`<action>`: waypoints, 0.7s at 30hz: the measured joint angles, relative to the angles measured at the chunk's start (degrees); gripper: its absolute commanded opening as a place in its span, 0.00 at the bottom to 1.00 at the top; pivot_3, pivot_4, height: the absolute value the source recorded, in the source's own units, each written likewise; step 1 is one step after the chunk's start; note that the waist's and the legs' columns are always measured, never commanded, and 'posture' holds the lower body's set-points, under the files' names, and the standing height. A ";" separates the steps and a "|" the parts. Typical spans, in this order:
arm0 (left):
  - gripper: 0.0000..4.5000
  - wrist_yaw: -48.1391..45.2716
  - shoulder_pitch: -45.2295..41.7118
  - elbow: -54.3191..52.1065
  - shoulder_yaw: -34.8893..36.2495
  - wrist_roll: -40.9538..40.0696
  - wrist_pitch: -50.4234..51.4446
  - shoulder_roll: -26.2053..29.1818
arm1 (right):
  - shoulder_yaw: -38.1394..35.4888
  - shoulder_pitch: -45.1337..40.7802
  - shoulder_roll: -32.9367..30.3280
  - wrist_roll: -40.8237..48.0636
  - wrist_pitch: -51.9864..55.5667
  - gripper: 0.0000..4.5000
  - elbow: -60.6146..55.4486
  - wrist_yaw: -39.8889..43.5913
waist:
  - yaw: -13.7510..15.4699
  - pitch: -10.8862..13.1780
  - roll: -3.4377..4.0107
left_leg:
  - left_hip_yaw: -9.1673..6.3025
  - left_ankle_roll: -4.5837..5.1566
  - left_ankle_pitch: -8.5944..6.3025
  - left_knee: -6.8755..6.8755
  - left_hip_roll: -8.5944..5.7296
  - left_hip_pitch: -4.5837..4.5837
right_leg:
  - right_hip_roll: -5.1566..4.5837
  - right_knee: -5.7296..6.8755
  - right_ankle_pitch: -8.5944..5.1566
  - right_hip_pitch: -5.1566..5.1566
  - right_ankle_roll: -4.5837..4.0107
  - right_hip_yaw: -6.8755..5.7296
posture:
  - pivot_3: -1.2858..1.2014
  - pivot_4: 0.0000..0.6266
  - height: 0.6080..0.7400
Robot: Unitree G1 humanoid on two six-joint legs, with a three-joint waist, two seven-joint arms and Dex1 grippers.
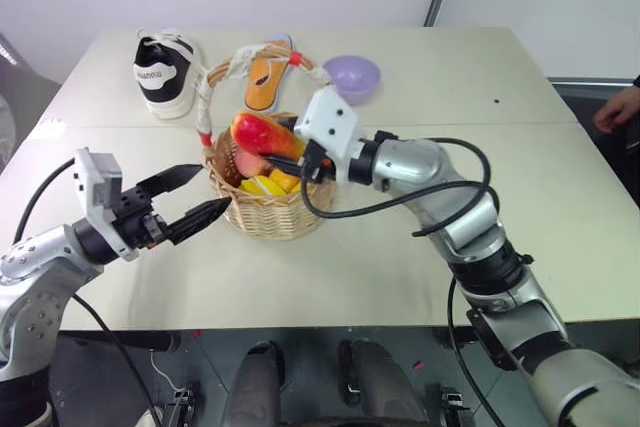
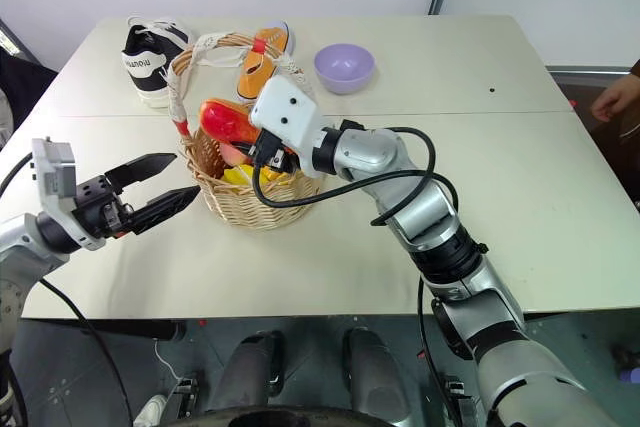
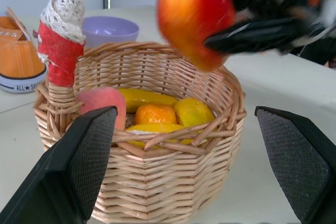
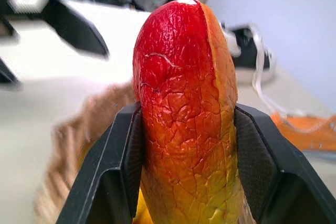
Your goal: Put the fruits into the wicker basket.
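The wicker basket (image 1: 262,215) stands on the table in front of me, its cloth-wrapped handle (image 1: 205,97) arching over it. My right gripper (image 1: 275,147) is shut on the red-to-yellow mango (image 1: 262,133), holding it just above the basket's rim; a black finger (image 4: 113,171) presses each side of the mango (image 4: 184,114). The pinkish peach (image 3: 102,103) lies inside the basket beside several yellow and orange fruits. My left gripper (image 1: 212,189) hangs open and holds nothing, just left of the basket's wall.
Behind the basket sit a black-and-white sneaker (image 1: 165,69), an orange sneaker (image 1: 268,77) and a lavender bowl (image 1: 352,77). A person's hand (image 1: 615,107) shows at the table's right edge.
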 measured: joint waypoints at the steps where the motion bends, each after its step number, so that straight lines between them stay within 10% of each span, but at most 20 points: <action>1: 1.00 0.14 0.35 -0.49 0.06 -0.08 0.00 -0.01 | -0.01 0.06 0.16 -0.55 -0.51 0.94 0.27 -0.14 | -0.05 0.00 0.00 | 0.00 0.00 0.00 0.00 0.01 0.01 | 0.02 0.01 0.00 -0.01 0.00 0.00 | 0.52 0.24 0.97; 12: 1.00 1.95 2.36 -2.52 0.12 -0.79 -0.10 -1.56 | -13.81 14.42 -5.94 14.33 -0.31 0.99 -11.57 9.78 | 0.10 -0.01 -0.02 | -0.03 0.00 0.00 0.04 0.01 0.10 | 0.03 0.01 -0.09 0.14 0.12 0.02 | 0.52 0.24 0.97; 21: 1.00 1.58 1.17 -2.06 -1.78 -0.75 -0.17 -2.30 | -18.87 12.37 0.59 14.25 0.10 0.93 -1.40 0.96 | -1.06 0.00 0.00 | -0.10 0.00 0.00 -0.01 0.12 0.22 | 0.26 0.12 0.01 0.10 -0.10 0.03 | 0.52 0.24 0.97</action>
